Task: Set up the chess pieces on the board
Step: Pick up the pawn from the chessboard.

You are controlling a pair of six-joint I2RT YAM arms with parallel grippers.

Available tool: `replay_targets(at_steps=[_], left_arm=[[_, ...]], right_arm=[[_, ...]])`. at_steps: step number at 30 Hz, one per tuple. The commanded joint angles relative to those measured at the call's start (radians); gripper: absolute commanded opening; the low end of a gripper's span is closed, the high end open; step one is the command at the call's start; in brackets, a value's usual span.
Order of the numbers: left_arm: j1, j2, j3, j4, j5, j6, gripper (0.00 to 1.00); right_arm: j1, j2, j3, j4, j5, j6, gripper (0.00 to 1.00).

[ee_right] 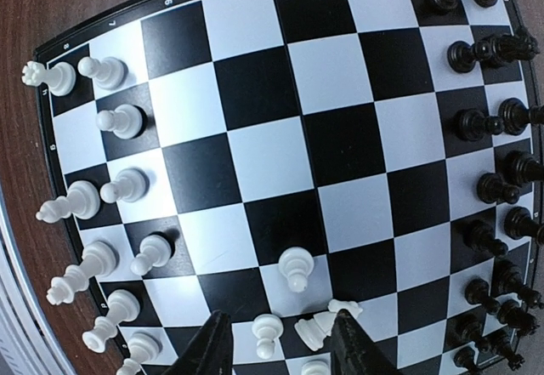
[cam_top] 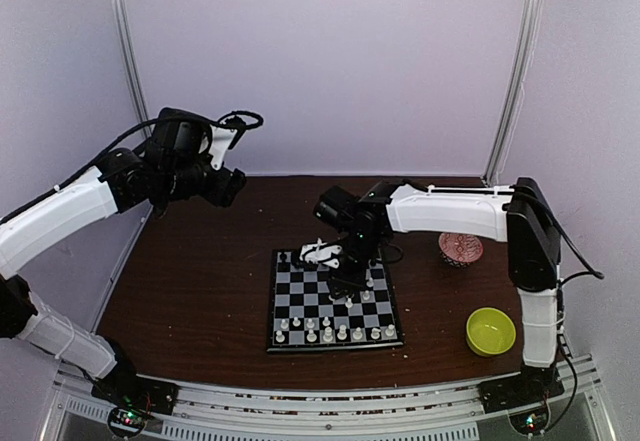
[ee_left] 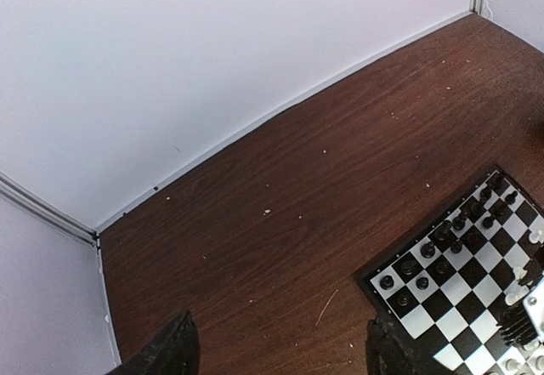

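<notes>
White pieces [ee_right: 102,188] line one edge of the board [ee_right: 263,128], black pieces [ee_right: 489,124] the opposite. Your right end effector [ee_right: 282,351] hovers half open and empty astride a seemingly toppled white piece [ee_right: 316,331]; next, grip it and stand it upright. Your left end effector [ee_left: 280,349] hangs wide open, empty, off the board.

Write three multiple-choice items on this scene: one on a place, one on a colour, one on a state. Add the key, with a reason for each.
1. Relative to the board, the yellow-green bowl stands:
A. to its left
B. to its right
C. on it

2. The lone pawn ahead of its row is:
A. black
B. white
C. red

3. The left hand is:
A. open and empty
B. shut on a pawn
C. resting on the board

Key:
1. B: the top view shows it beyond the board's right edge.
2. B: it is as pale as the row behind it.
3. A: its fingers stand apart with nothing between them.
</notes>
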Motion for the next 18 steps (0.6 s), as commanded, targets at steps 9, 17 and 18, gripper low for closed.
replay_targets(at_steps=[9, 17, 18], left_arm=[[-0.003, -0.016, -0.002, 0.041, 0.037, 0.008, 0.68], [-0.004, -0.012, -0.004, 0.041, 0.042, 0.011, 0.69], [-0.003, -0.011, -0.004, 0.040, 0.045, 0.010, 0.69]], right_arm=[[0.009, 0.107, 0.095, -0.040, 0.038, 0.031, 0.36], [0.009, 0.131, 0.121, -0.049, 0.034, 0.041, 0.13], [0.009, 0.127, 0.118, -0.052, 0.030, 0.042, 0.11]])
